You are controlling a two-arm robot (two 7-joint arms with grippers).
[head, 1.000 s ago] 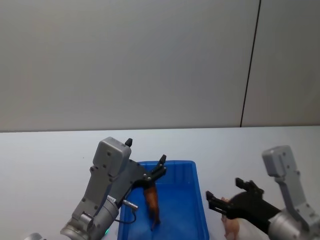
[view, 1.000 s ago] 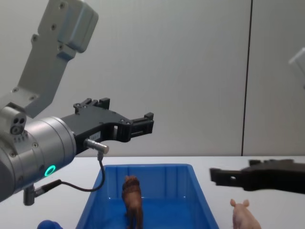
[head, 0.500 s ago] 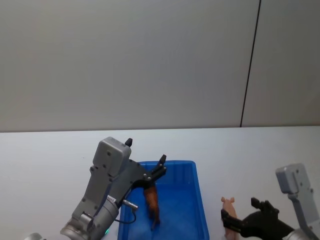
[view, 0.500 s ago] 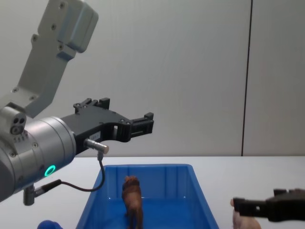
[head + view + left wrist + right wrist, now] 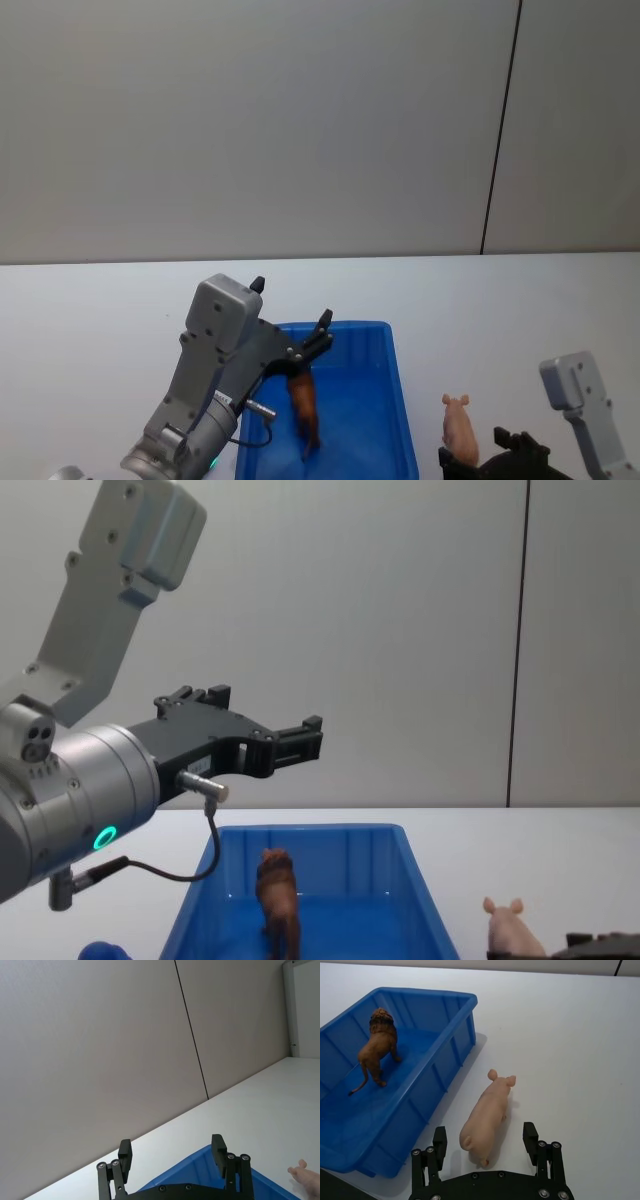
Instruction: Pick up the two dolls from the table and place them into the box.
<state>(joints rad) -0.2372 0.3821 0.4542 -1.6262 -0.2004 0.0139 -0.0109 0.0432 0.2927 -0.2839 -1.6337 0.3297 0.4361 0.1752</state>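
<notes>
The left arm [image 5: 110,570] has a grey angular housing and silver cylindrical wrist with a green ring light [image 5: 103,837] and black cable [image 5: 160,871]. The left pincer [image 5: 171,1147] and right pincer [image 5: 485,1135] are black, silver-screwed.

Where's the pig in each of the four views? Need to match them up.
Head view: pig low right, just right of the box.
Chest view: pig bottom right, right of the box.
Left wrist view: pig's head peeks in past the box's corner.
Right wrist view: pig just ahead of the right gripper, beside the box.
Shared landmark: the blue box with the lion inside.
</notes>
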